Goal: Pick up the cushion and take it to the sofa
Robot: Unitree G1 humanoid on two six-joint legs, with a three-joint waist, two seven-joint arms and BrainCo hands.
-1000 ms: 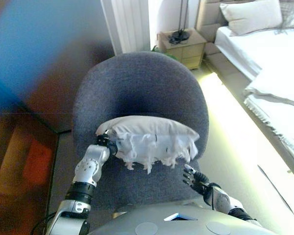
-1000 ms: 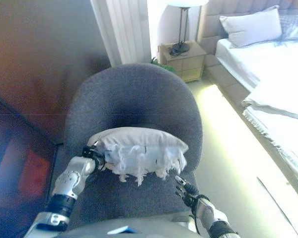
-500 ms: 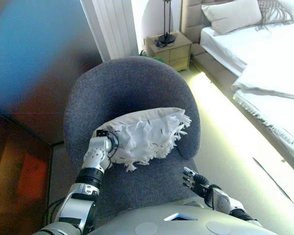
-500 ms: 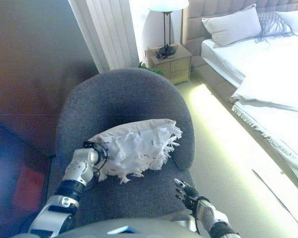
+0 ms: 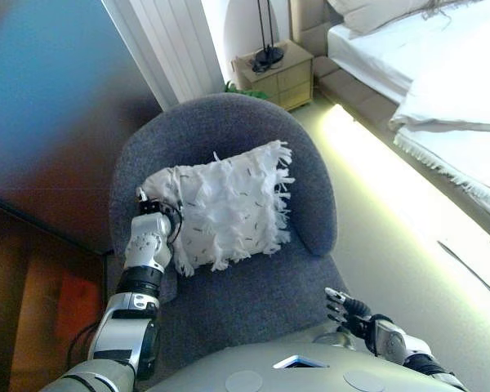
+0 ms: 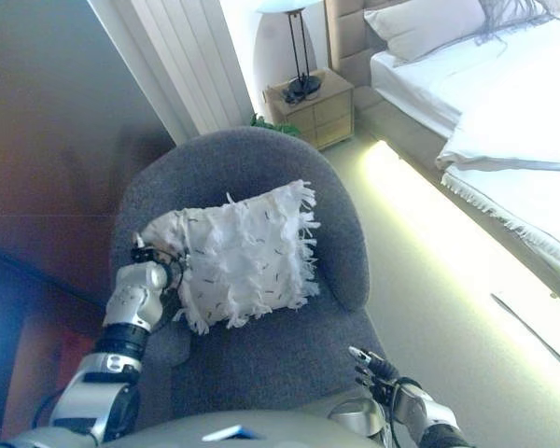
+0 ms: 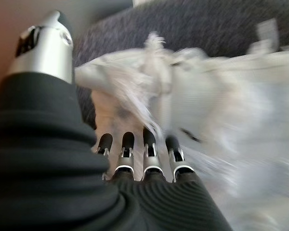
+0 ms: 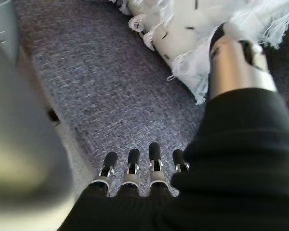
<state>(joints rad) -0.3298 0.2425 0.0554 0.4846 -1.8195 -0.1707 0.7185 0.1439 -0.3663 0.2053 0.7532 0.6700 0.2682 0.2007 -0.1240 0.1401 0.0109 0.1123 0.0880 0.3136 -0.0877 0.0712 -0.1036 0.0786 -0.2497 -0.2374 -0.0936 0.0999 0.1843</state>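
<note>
We find both head cameras looking steeply down from above, side by side, sharing the grey chair point(image 5: 229, 163) just beyond the left hand point(image 5: 151, 237). The left wrist camera looks along that hand's fingers point(image 7: 135, 144), very close to the white cushion point(image 7: 221, 110). The right wrist camera faces past the right hand point(image 8: 139, 163) onto the chair seat, with the cushion's fringe beyond.

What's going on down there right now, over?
Left hand open beside cushion, resting against grey chair. Right hand open, empty. Nothing blocking.
</note>
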